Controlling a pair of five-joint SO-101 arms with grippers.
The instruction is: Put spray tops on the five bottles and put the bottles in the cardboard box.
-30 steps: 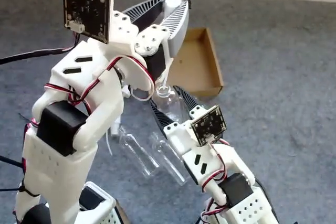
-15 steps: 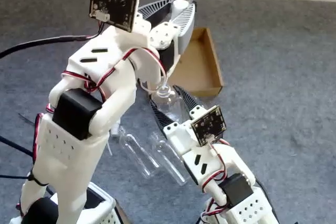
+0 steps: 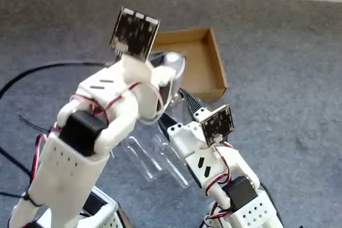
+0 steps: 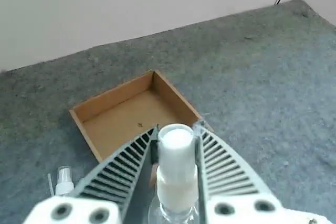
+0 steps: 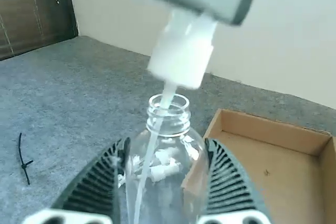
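Observation:
My left gripper [image 4: 176, 129] is shut on a white spray top [image 4: 176, 167], holding it right over the neck of an upright clear bottle [image 5: 165, 174]. The top's tube [image 5: 157, 124] hangs down inside the neck, while its cap [image 5: 184, 59] is still a little above the rim. My right gripper [image 5: 165, 148] is shut on this bottle's body. In the high view the left gripper [image 3: 172, 63] sits just above the right gripper [image 3: 174, 108], in front of the open cardboard box [image 3: 206, 86]. Inside the box [image 4: 105, 106] I see nothing.
Two clear bottles [image 3: 140, 157] [image 3: 173, 159] lie on the grey carpet between the arms' bases. A loose spray top [image 4: 64, 180] lies near the box. A black cable tie [image 5: 23, 160] lies on the carpet farther off.
The left arm has come straight down with the spray top, from higher up to just over the bottle's neck. The right arm and its bottle stay put.

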